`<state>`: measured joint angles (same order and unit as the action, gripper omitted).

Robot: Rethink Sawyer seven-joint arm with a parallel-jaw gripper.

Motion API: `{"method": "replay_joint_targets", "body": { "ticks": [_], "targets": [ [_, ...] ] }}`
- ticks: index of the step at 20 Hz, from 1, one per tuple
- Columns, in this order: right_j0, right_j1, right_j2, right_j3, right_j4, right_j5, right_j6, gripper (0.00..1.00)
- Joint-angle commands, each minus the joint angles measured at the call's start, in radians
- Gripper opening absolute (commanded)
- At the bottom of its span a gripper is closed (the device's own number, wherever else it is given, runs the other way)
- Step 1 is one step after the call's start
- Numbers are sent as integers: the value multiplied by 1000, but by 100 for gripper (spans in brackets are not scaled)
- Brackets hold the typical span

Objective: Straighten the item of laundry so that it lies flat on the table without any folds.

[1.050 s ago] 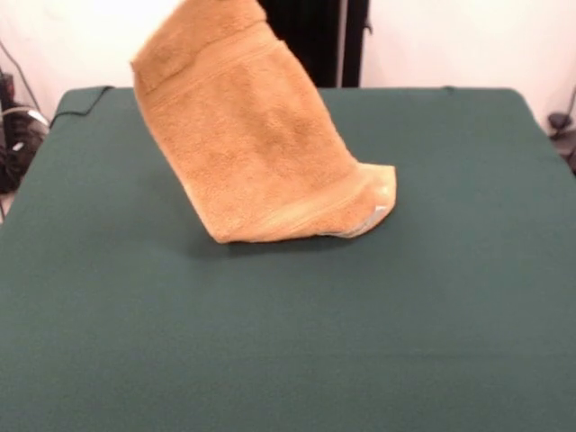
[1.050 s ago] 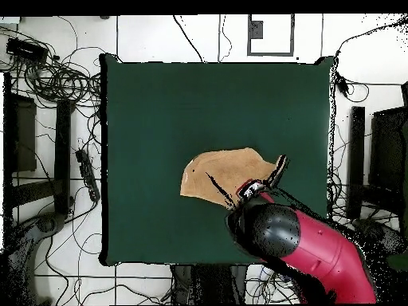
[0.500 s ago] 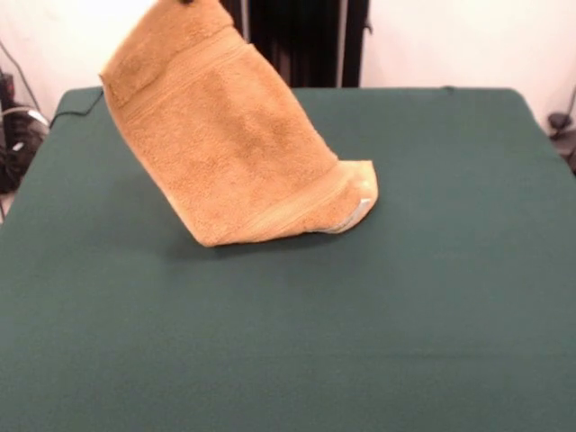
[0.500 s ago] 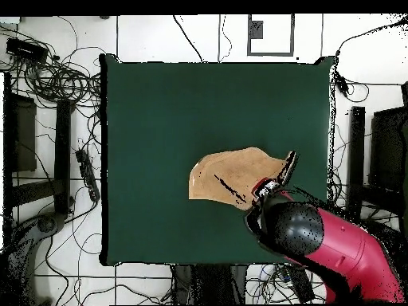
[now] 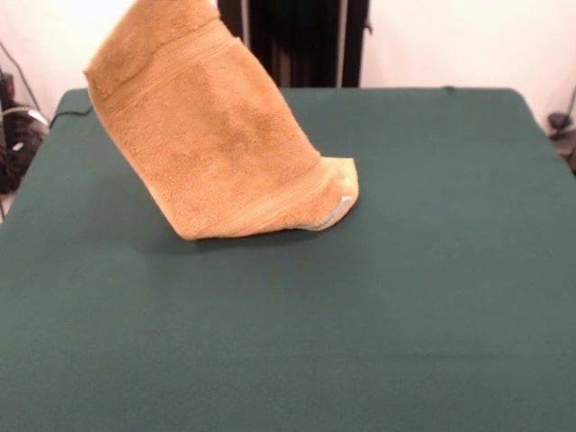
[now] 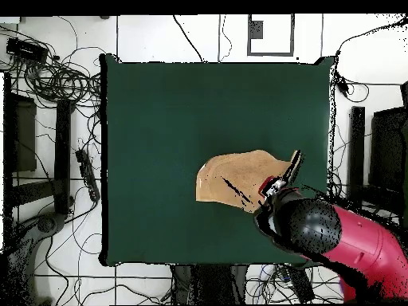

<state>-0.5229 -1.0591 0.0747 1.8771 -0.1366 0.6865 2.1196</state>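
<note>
- Front view: the orange-tan towel [image 5: 211, 135] hangs lifted, its upper end running out of the picture at the top. Its lower end rests on the green counter [image 5: 378, 315], left of centre, with a border band across it and a small white tag at the bottom right corner. No pincer shows here.
- Overhead view: the towel [image 6: 235, 177] lies right of the counter's [image 6: 159, 119] centre. The red and black arm [image 6: 335, 239] covers its near right part. The pincer [image 6: 275, 188] is clenched on the towel.
</note>
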Motion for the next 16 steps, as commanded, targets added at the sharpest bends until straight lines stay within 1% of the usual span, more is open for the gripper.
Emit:
{"method": "replay_joint_targets", "body": {
  "ticks": [1,3,5,10,16],
  "targets": [
    [-128,42,307,99,-49,-23,-470,0],
    [-176,61,364,119,-67,-62,-478,0],
    [-187,48,384,121,-85,-45,-457,0],
    [-181,-29,403,123,-99,40,-413,0],
    [-243,-20,475,126,-95,60,-462,0]
  ]
}}
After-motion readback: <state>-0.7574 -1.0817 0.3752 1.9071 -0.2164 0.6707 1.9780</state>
